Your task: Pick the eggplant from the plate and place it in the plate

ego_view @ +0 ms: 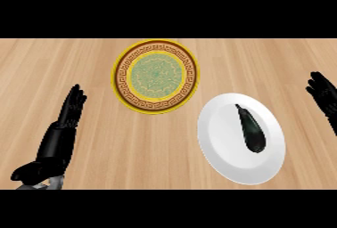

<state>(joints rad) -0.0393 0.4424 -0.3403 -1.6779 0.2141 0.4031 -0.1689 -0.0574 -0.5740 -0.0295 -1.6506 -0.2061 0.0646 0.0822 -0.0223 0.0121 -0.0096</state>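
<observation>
A dark, glossy, tapered eggplant [251, 129] lies on a plain white round plate [220, 147] on the pale wooden worktop [145, 147], beside a gold-rimmed patterned plate [122, 84] that holds nothing. By the look of it, no part of the task is done: picking and placing remain. The black left hand [71, 107] is released, fingers straight; the right hand [324, 95], cut by the frame edge, looks relaxed and grasps nothing.

place: kitchen | evidence: wooden counter [164, 147], white plate [223, 151], patterned plate [123, 84], eggplant [251, 129]
</observation>
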